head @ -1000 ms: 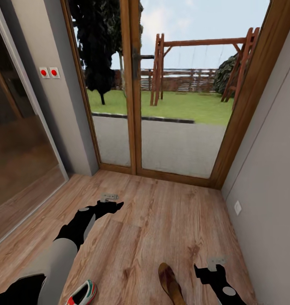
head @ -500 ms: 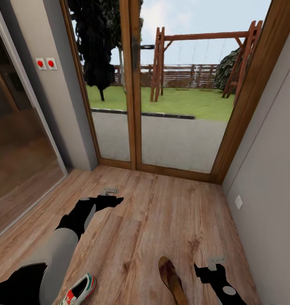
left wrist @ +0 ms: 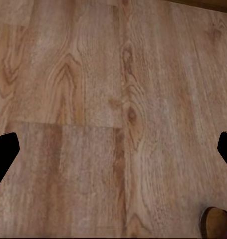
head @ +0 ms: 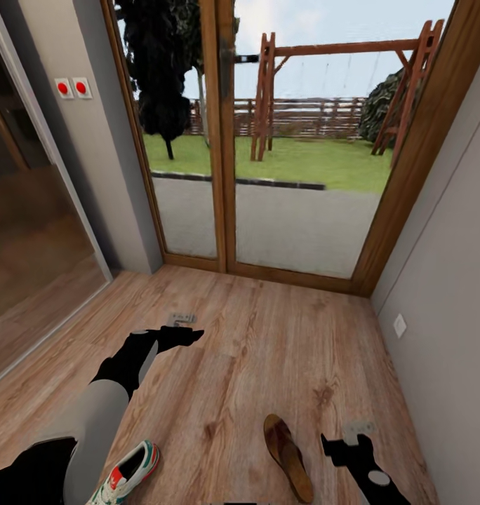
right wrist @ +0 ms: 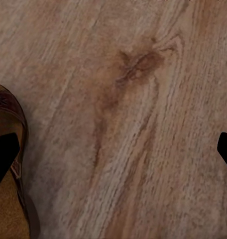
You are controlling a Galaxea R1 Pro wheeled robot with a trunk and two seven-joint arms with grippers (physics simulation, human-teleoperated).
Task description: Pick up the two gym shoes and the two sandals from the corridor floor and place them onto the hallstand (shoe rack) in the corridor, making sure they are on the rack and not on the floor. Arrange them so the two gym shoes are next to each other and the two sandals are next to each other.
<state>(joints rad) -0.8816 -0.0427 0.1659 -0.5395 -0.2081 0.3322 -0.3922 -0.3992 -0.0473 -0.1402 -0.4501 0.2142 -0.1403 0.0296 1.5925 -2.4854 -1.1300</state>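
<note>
While the head view looks down at the light brown wood-grain plank floor, one white low-top sneaker with green stripe and red-orange patch lies on it near the bottom edge, just beside the left forearm; one flat brown leather sandal with tan footbed lies on the planks further right, near the right gripper. Left gripper hangs over bare floor ahead of the sneaker, nothing in it. Wood-framed glass door ahead, grey wall with two red buttons to its left

Left wrist view: black fingertips at opposite edges, spread wide, bare planks between; brown sandal toe at the frame corner

Right wrist view: fingertips also spread wide, holding nothing; sandal lies on the floor under one fingertip, contact can't be judged
</note>
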